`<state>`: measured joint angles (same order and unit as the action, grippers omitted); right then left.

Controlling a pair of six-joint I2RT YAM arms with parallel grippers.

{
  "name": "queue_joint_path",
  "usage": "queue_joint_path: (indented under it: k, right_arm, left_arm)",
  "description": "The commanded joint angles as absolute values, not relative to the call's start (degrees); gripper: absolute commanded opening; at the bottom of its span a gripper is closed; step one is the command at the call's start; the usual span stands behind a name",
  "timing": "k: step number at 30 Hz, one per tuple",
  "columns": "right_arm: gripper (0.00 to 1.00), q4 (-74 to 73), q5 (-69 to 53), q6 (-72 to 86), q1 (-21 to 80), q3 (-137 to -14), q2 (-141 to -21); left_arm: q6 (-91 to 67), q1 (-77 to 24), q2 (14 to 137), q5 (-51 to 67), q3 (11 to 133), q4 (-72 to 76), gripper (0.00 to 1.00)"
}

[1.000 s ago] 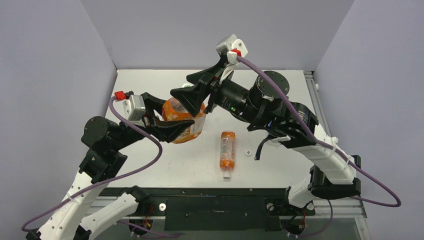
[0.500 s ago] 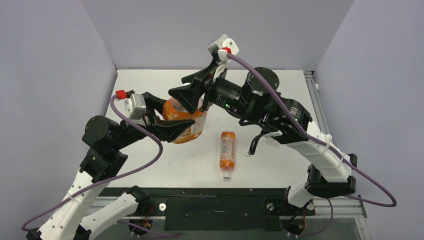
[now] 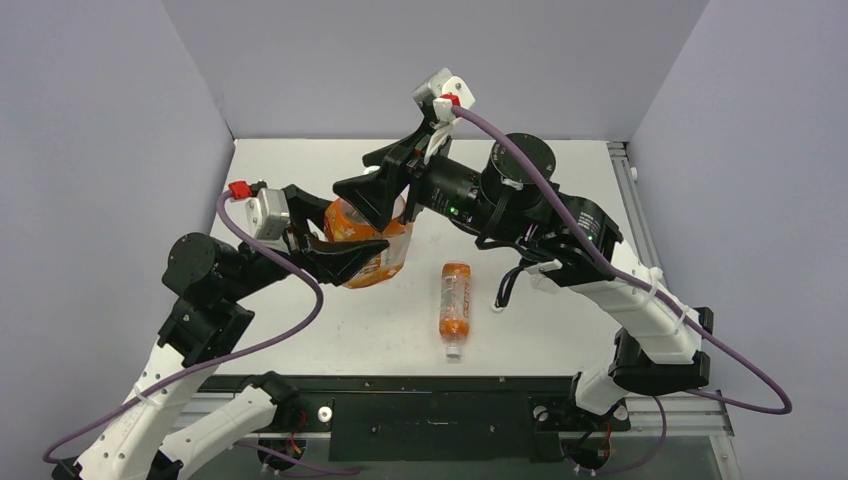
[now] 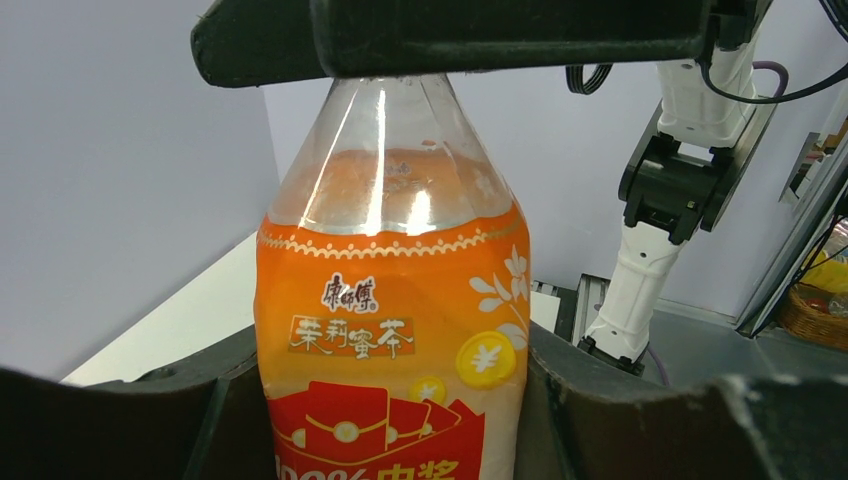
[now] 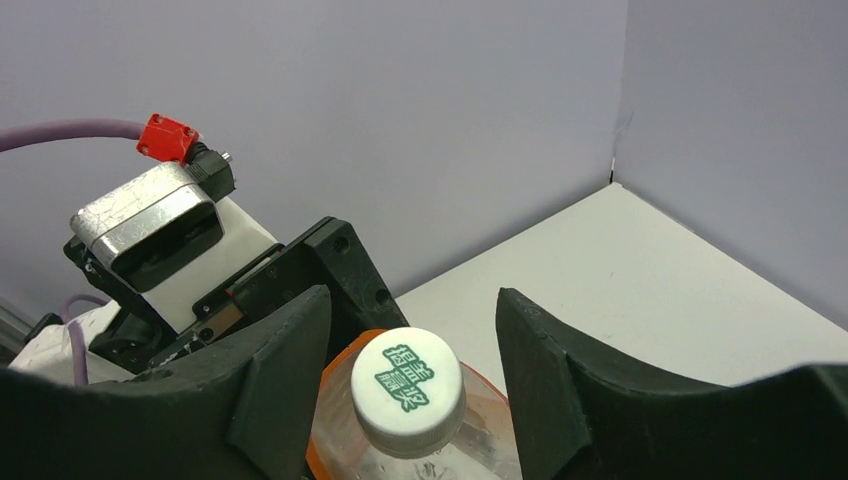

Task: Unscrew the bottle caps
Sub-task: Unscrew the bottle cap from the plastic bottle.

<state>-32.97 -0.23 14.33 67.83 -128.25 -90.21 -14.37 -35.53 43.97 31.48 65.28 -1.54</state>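
My left gripper (image 3: pixel 345 240) is shut on the wide squarish orange bottle (image 3: pixel 372 236) and holds it upright above the table's left middle. In the left wrist view (image 4: pixel 390 410) the fingers press both sides of the bottle's label (image 4: pixel 390 330). My right gripper (image 3: pixel 378 190) is open over the bottle's top. In the right wrist view (image 5: pixel 410 320) its fingers straddle the white cap with a green mark (image 5: pixel 407 387), with a gap on each side. The slim orange bottle (image 3: pixel 455 300) lies on the table with its white cap (image 3: pixel 453 349) off. The Pepsi bottles and the blue cap are out of view.
Grey walls close in the white table (image 3: pixel 560 330) on the left, back and right. A metal rail (image 3: pixel 628 190) runs along the right edge. My right arm's finger (image 4: pixel 450 35) spans the top of the left wrist view, hiding the cap there.
My right gripper has shifted a little left and down over the bottle's top. My left gripper and the bottle have stayed still.
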Motion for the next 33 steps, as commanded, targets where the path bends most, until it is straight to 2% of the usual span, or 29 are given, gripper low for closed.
queue_joint_path:
  k: [1,5,11,14,16,18,20,25,29,33]
  right_arm:
    - [0.56,-28.7,-0.9,14.4,67.4,-128.1,-86.5]
    - [0.45,-29.4,-1.4,14.5,67.4,-128.9,-87.0]
    - [0.34,-30.5,-3.1,14.7,67.5,-129.5,-88.3]
    - [0.37,-31.8,-4.1,14.7,67.5,-130.5,-89.2]
    - [0.44,-32.3,-4.5,14.6,67.6,-130.9,-89.5]
    - [0.44,-32.3,-4.4,14.6,67.5,-130.9,-89.6]
    - [0.35,-32.1,-4.1,14.5,67.4,-130.8,-89.5]
    - [0.02,-32.0,-3.9,14.4,67.3,-131.2,-89.1]
    - [0.00,-32.8,-7.3,13.9,66.1,-131.9,-89.0]
    - [0.00,-31.1,-20.8,13.2,63.3,-131.7,-88.1]
  left_arm:
    - [-14.7,-35.6,43.4,31.4,66.3,0.5,0.00]
    - [-14.8,-35.6,43.4,31.5,66.3,0.6,0.00]
    - [-14.9,-35.6,43.5,31.6,66.6,0.6,0.00]
    - [-15.0,-35.6,43.6,31.7,66.6,0.6,0.00]
    - [-15.0,-35.6,43.6,31.9,66.6,0.6,0.00]
    - [-15.0,-35.6,43.6,32.1,66.7,0.5,0.00]
    - [-15.0,-35.6,43.6,32.2,66.8,0.5,0.00]
    - [-15.3,-35.6,43.6,33.1,67.0,0.4,0.00]
    - [-17.0,-35.6,43.5,36.7,67.4,0.8,0.00]
    - [-21.1,-35.6,43.5,45.2,68.4,2.5,0.00]
